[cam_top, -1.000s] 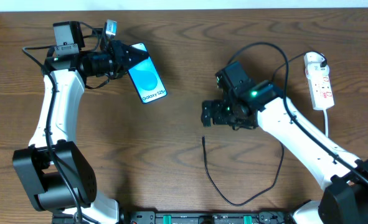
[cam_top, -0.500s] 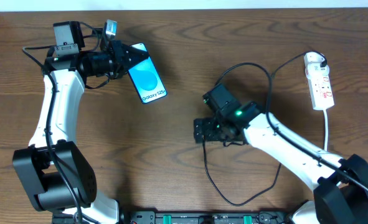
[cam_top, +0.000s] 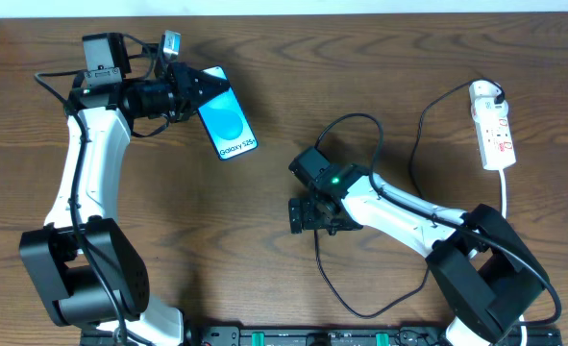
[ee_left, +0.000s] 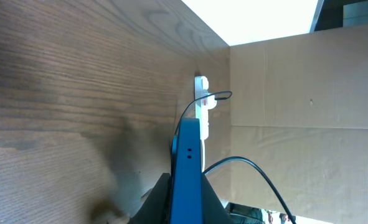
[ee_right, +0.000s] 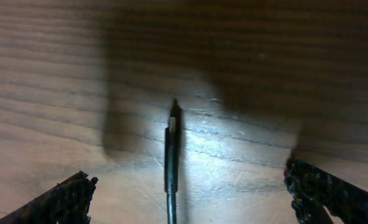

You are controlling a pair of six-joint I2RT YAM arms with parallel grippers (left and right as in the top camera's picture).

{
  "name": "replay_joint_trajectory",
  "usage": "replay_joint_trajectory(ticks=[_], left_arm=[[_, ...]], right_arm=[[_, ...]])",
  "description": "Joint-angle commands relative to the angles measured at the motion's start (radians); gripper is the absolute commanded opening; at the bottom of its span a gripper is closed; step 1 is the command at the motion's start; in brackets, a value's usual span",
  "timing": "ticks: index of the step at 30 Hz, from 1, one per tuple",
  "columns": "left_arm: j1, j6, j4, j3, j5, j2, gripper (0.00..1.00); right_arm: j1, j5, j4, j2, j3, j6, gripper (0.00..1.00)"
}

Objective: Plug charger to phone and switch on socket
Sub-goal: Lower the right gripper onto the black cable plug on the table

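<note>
My right gripper [ee_right: 188, 175] is released, jaws spread wide, and it hangs low over the table [cam_top: 216, 250] a little right of centre. In the right wrist view, the charger [ee_right: 171, 134] has its plug tip lying flat on the wood between the two fingers, nearer the left one, and neither pad touches it. From there the thin black cable runs toward the near edge, curls round to the right, and climbs back to the far right. There its white adapter [cam_top: 485, 93] sits in the far end of the socket [cam_top: 493, 130]. The socket lies flat at the far right, well apart from the gripper, with red marks on its face.

Over at the far left, my left gripper [cam_top: 192, 86] is clenched on one end of the phone [cam_top: 228, 123]. The phone's blue screen faces up toward the overhead camera. Its free end hangs clear of the wood. The left wrist view sees the phone edge-on, with the socket beyond it.
</note>
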Motion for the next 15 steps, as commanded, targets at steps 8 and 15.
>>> replay_joint_trajectory(ticks=[8,15], left_arm=[[0.003,0.006,0.001,0.002,0.039,-0.007,0.08],[0.003,0.006,0.001,0.002,0.039,-0.007,0.08]], right_arm=[[0.005,0.013,0.005,0.018,0.006,0.019,0.68],[0.005,0.051,0.004,0.018,0.006,0.023,0.68]])
